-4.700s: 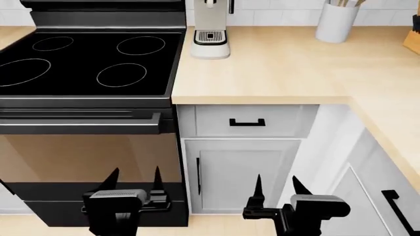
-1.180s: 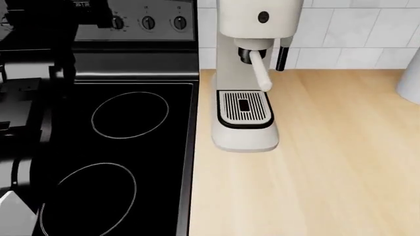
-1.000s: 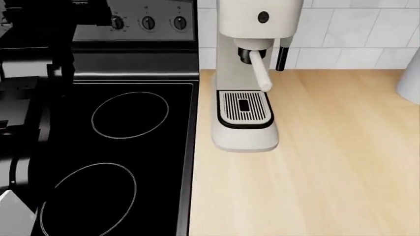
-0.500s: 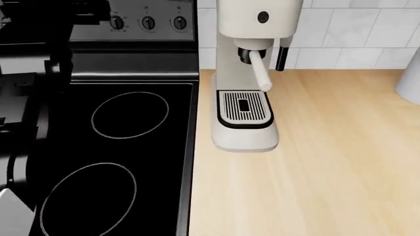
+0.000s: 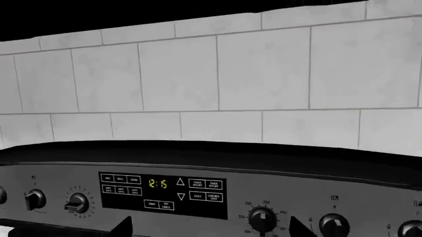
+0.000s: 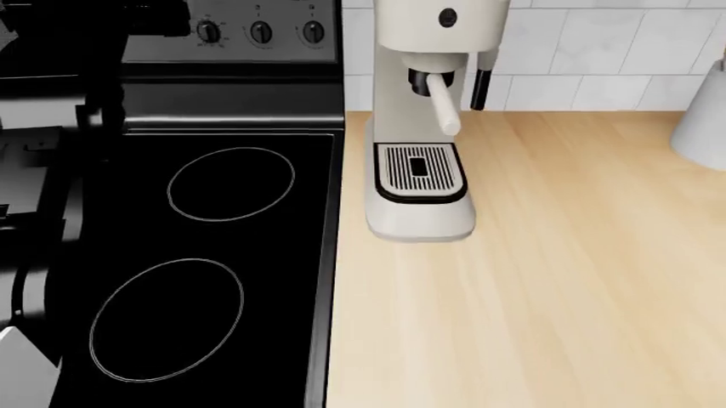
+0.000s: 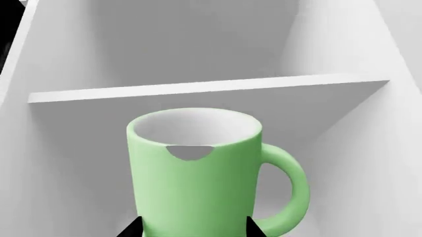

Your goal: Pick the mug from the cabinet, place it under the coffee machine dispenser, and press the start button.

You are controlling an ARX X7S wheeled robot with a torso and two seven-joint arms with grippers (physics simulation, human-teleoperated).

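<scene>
At the far left of the head view we see only dark arm links over the stove (image 6: 193, 255); the left wrist view shows the stove's control panel (image 5: 165, 193) and white tiles, with two dark tips low in the frame, so we cannot tell how far that hand is open. Further right in the head view stands the coffee machine (image 6: 422, 119), its dispenser (image 6: 429, 78) above the bare drip tray (image 6: 420, 172), and a white container (image 6: 703, 127) sits at the right edge.

The mug (image 7: 194, 173) is in the centre of the right wrist view, upright on a white cabinet shelf (image 7: 204, 89), handle toward the frame's right. The right gripper (image 7: 192, 231) shows two dark tips flanking the mug's base; they look spread about the mug's width, gripping it between them.

We judge the pick to be in hand. Next we would back away from the cabinet with the mug held, then take it to the coffee machine.
</scene>
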